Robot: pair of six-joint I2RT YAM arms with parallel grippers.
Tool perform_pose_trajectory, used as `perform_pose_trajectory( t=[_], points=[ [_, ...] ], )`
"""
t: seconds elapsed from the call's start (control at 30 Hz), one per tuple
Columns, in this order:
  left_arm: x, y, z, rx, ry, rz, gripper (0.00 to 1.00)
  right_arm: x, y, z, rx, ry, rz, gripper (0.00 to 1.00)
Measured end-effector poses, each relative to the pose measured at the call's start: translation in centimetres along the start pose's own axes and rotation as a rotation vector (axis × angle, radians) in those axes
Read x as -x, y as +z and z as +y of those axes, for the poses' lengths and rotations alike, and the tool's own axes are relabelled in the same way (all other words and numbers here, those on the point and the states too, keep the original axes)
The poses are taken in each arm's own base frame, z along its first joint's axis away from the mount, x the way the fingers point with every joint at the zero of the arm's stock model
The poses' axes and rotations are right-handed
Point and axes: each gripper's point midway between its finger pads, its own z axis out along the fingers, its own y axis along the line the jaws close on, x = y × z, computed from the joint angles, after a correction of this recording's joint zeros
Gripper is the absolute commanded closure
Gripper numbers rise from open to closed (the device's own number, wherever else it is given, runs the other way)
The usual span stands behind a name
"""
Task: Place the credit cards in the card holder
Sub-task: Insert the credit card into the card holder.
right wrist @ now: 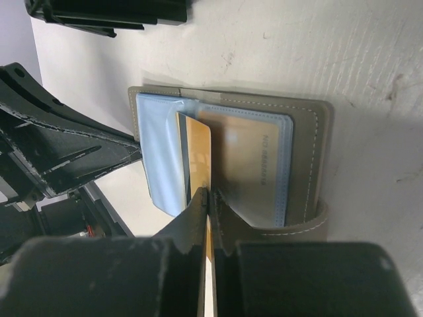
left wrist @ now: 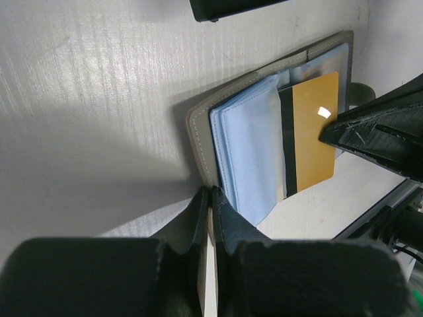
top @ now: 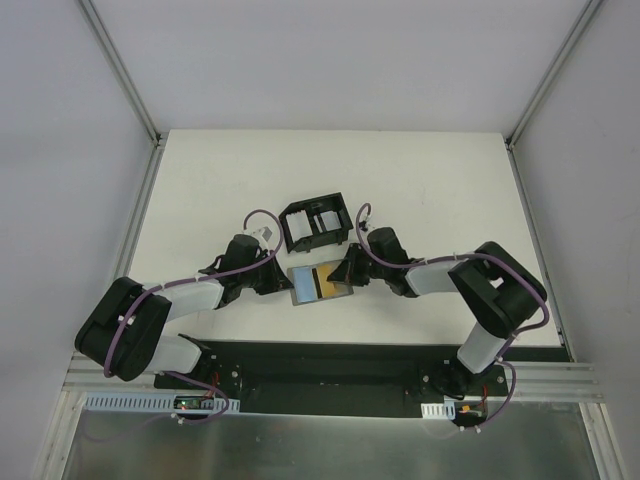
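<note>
From above we see both arms reaching inward to the open card holder (top: pixel 303 286), which lies flat on the table (top: pixel 200 180). The black tray (top: pixel 314 222) sits just beyond it, but the jaws are too small there to read. The wrist views settle it. In the left wrist view the left gripper (left wrist: pixel 210 195) has its jaws pressed together on the near edge of the holder's grey cover. The holder spreads straight ahead of those fingertips, with its pale blue sleeves fanned out to their right. The gold credit card (left wrist: pixel 316 132) lies farther ahead and to the right, its dark stripe toward the sleeves. The right gripper (left wrist: pixel 330 134) meets the card's opposite edge, though the grip itself is hidden from this side. The right wrist view shows it: those jaws are clamped on the card's near edge, with a gold sliver visible between the fingers. The card reaches straight ahead of them onto the open sleeves, and the grey cover extends to their right. We cannot tell whether the card's far end is inside a pocket.
</note>
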Motion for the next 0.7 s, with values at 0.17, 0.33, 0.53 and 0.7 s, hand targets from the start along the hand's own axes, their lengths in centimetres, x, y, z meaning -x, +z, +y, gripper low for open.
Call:
perform_pose_trajectory(
  t=[0.17,0.33,0.53,0.7],
  points=[
    [0.0,0.0,0.0,0.0,0.0,0.0,1.0,0.14,0.09,0.0,-0.007,0.02,-0.007,0.99],
    [-0.01,0.0,0.02,0.0,0.0,0.0,1.0,0.47,-0.04,-0.17,-0.026,0.026,-0.031,1.0],
    [0.05,0.02,-0.04,-0.003,0.0,-0.003,1.0,0.62,-0.51,-0.69,-0.054,0.031,-0.06,1.0],
    [0.05,0.02,-0.05,-0.003,0.0,-0.003,1.0,0.5,-0.63,-0.8,-0.059,0.038,-0.064,1.0]
  ],
)
